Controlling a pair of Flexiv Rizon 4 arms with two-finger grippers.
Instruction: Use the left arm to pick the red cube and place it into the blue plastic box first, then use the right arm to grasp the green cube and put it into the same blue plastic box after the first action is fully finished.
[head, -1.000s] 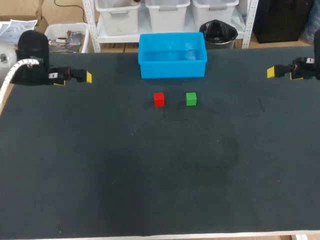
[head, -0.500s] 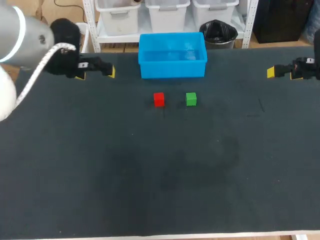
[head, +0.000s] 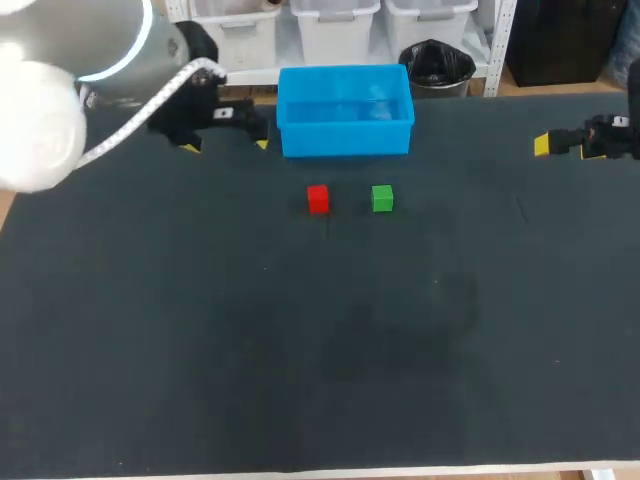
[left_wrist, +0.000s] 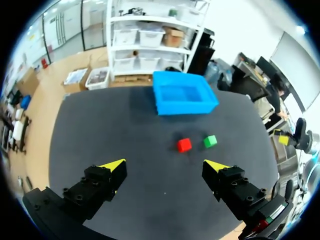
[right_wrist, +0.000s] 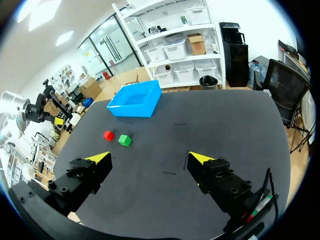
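You see the red cube (head: 318, 198) as a small, plain, bright red block with crisp edges, lying flat on the dark tabletop (head: 300, 350). In the head view it sits toward 12 o'clock from the tabletop's middle. The green cube (head: 382, 198) matches it in size and shape. It lies just beside the red one at its 3 o'clock, with a narrow gap between them. The blue plastic box (head: 345, 138) is an open-topped, bright blue rectangular tub. It stands near the two cubes at their 12 o'clock, by the tabletop's far edge, and both cubes lie outside it.

Your left pincer (left_wrist: 165, 165) has its two yellow-tipped fingers wide apart and touches no object. In the head view it hangs just beside the box at the box's 9 o'clock, about 10 o'clock from the red cube. In its wrist view the red cube lies ahead of the spread fingers, well apart from them. Your right pincer (right_wrist: 150, 158) is likewise spread wide and grips nothing. It sits by the tabletop's edge at the box's 3 o'clock, well apart from the green cube.
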